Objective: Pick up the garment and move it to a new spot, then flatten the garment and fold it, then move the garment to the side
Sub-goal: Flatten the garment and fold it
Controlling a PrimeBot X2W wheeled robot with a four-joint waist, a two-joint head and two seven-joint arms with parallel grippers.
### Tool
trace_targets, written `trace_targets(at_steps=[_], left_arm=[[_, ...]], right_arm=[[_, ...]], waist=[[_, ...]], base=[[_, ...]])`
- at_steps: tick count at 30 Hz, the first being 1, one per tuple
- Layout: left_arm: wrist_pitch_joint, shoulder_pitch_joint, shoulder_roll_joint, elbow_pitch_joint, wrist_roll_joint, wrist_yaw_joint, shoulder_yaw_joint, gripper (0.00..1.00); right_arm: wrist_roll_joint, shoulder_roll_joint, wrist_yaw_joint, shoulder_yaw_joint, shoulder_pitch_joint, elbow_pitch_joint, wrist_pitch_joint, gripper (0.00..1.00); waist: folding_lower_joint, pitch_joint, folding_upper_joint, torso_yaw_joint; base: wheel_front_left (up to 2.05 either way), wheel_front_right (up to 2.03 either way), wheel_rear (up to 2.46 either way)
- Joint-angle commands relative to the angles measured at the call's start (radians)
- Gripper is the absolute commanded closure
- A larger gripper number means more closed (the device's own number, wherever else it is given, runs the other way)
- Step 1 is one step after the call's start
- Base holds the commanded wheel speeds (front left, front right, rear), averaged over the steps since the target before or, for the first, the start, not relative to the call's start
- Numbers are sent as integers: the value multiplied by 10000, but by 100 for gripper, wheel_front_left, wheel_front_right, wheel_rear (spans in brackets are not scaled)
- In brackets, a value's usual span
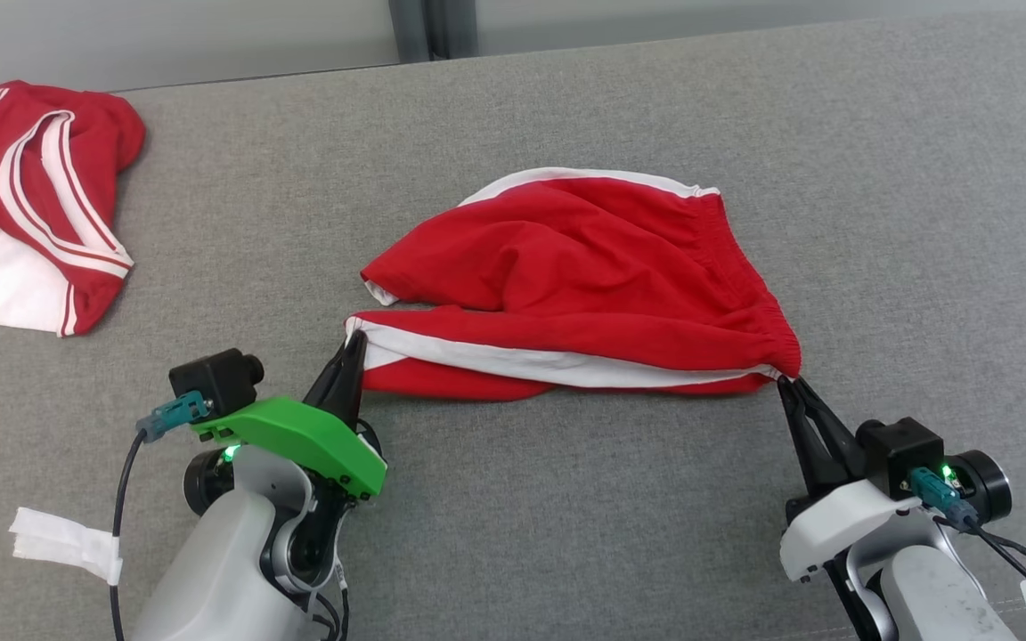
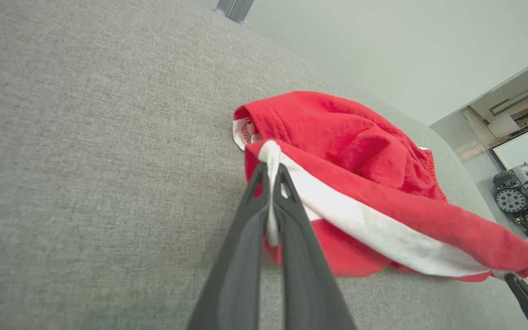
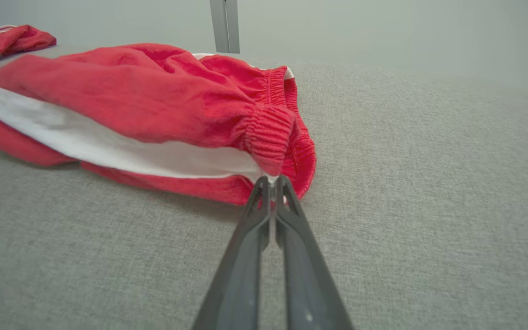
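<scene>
The garment [image 1: 566, 276] is a pair of red shorts with a white side stripe and an elastic waistband, lying rumpled mid-surface on grey fabric. My left gripper [image 1: 353, 343] is shut on the white-trimmed hem corner at the garment's left end; the left wrist view shows the white edge [image 2: 271, 156] pinched between its fingers [image 2: 245, 220]. At the near right corner my right gripper [image 1: 787, 383] is shut on the waistband corner, and the right wrist view shows the gripper tips [image 3: 271, 181] closed under the gathered elastic [image 3: 268, 133]. The garment's near edge runs fairly straight between the two grips.
A second red and white garment [image 1: 32, 196] lies crumpled at the far left. A white tape strip [image 1: 63, 543] is stuck to the grey surface [image 1: 878, 178] near my left arm. The surface's back edge runs along the top, with a wall and a metal post [image 3: 224, 25] behind.
</scene>
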Motion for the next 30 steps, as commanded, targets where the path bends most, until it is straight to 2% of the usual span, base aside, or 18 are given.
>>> trace_targets(at_steps=[1,14,23,24,26,27,28,30], left_arm=[[-64,164,75,-34,-141,17,22,100],[-146,394,94,-81,-192,-2,-21,100],[-233,439,42,-130,-184,-52,-93,100],[-242,439,47,-131,-186,-41,-93,100],[-258,435,55,-132,-193,-25,-96,100],[-259,433,56,-132,-194,-20,-100,100],[-257,422,56,-135,-196,-12,-102,100],[-249,392,54,-137,-196,2,-114,100]], right_arm=[[87,-103,-3,47,-171,82,-31,100],[278,-413,-3,629,-848,1010,-31,100],[364,-491,-3,752,-1025,1163,-31,100],[330,-506,-3,764,-1050,1192,-31,89],[282,-512,-3,767,-1106,1246,-31,54],[263,-517,-3,767,-1125,1278,-31,49],[235,-528,-3,769,-1170,1316,-31,25],[198,-549,-3,785,-1271,1400,-30,6]], waist=[[0,-57,0,-3],[0,-283,0,7],[0,-355,0,68],[0,-344,0,68],[0,-319,0,70],[0,-310,0,72],[0,-294,0,76],[0,-271,0,88]], base=[[0,0,0],[0,0,0],[0,0,0],[0,0,0],[0,0,0],[0,0,0],[0,0,0],[0,0,0]])
